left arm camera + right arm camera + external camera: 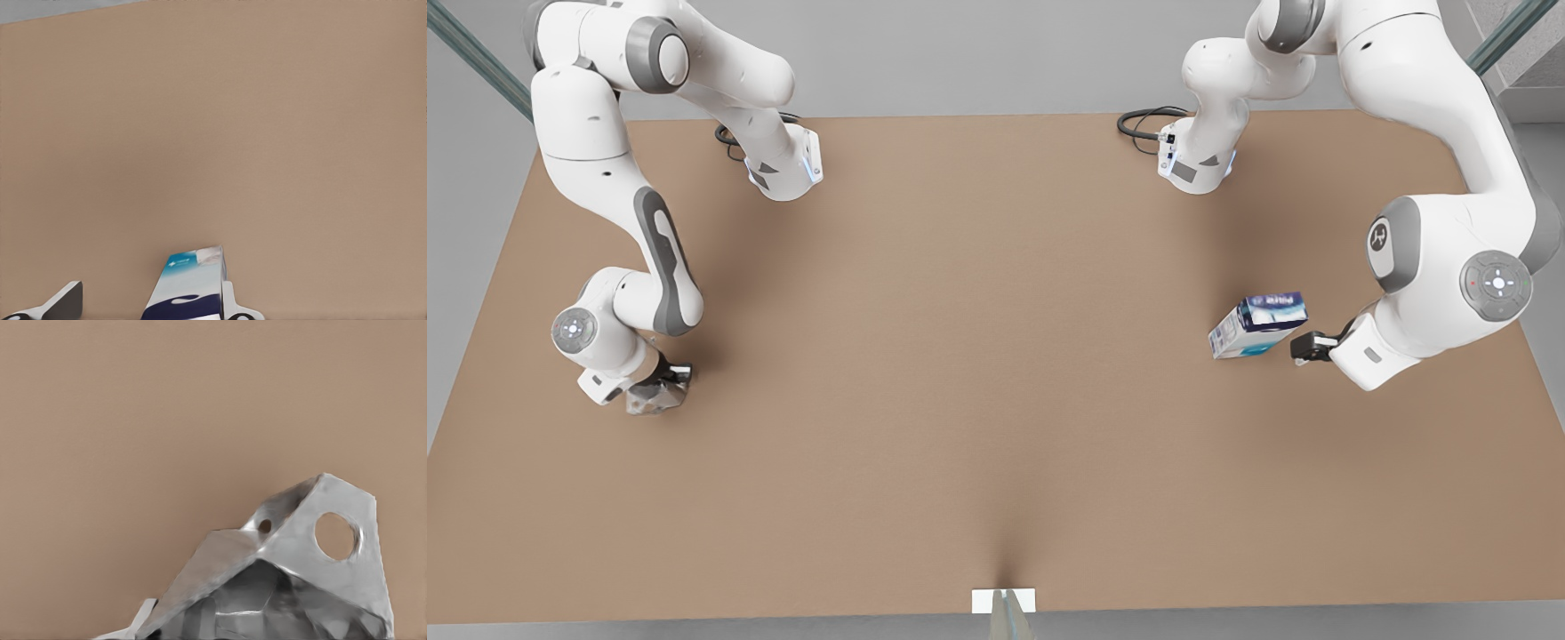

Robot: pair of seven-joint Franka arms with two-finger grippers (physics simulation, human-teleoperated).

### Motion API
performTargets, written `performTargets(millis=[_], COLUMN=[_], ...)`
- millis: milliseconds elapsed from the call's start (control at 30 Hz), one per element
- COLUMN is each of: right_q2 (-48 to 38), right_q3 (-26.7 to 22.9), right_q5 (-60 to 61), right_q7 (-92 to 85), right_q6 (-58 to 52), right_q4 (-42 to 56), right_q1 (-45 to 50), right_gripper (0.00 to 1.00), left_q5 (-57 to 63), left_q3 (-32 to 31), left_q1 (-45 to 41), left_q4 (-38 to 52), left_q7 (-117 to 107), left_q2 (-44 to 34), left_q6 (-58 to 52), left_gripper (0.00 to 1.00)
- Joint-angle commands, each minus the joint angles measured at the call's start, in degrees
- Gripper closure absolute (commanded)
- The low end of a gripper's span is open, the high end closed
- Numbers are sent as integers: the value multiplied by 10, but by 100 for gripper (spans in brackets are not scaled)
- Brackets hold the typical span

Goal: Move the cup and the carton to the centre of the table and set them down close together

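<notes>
The carton [1258,325], white, dark blue and teal, stands tilted on the table [996,356] at the front view's right. My left gripper [1309,348] is at its outer side, open. In the left wrist view the carton [190,287] sits between the fingers, against one finger [230,303] and well apart from the other. The cup [654,398], pale grey and faceted, is held at the front view's left in my right gripper [669,377]. The right wrist view has the cup [300,573] very close, tilted, with a round hole in one facet.
Both arm bases [783,169] [1196,160] and their black cables stand at the table's far edge. A small white marker [1003,601] sits at the near edge. Bare brown tabletop lies between the two objects.
</notes>
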Motion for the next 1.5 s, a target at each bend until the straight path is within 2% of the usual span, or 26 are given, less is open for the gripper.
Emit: performTargets(millis=[0, 433, 533, 600, 767, 900, 1300, 1333, 1467], right_q2=[0, -14, -7, -7, -9, -1, 68, 87, 94], right_q3=[0, 4, 18, 39, 83, 112, 116, 116, 134], right_q5=[0, 0, 1, 9, 11, 11, 13, 13, 13], right_q7=[0, -4, 3, 18, 68, 125, 243, 246, 285], right_q6=[1, -3, -10, -54, -54, -61, -90, -107, -110], right_q4=[0, 9, 29, 53, 59, 84, 199, 235, 255], right_q1=[0, 22, 43, 43, 43, 60, 150, 166, 182], right_gripper=[79, 79, 79, 79, 79, 79, 79, 79, 79], left_q5=[0, 0, 0, 0, -1, -1, -2, -2, -2], left_q3=[0, 1, 1, 2, 1, 1, 9, 9, 4], left_q1=[0, 0, 0, 0, 0, 0, 0, 0, 0], left_q4=[0, 1, 2, 2, 2, 2, 2, 3, 2], left_q7=[0, 3, 3, 2, 2, 1, -3, -4, -7], left_q2=[0, -2, -2, -2, 0, 0, 3, 3, -15], left_q6=[0, -1, -1, -1, 1, 0, 4, 5, -1], left_gripper=[0, 0, 0, 0, 0, 0, 0, 0, 0])
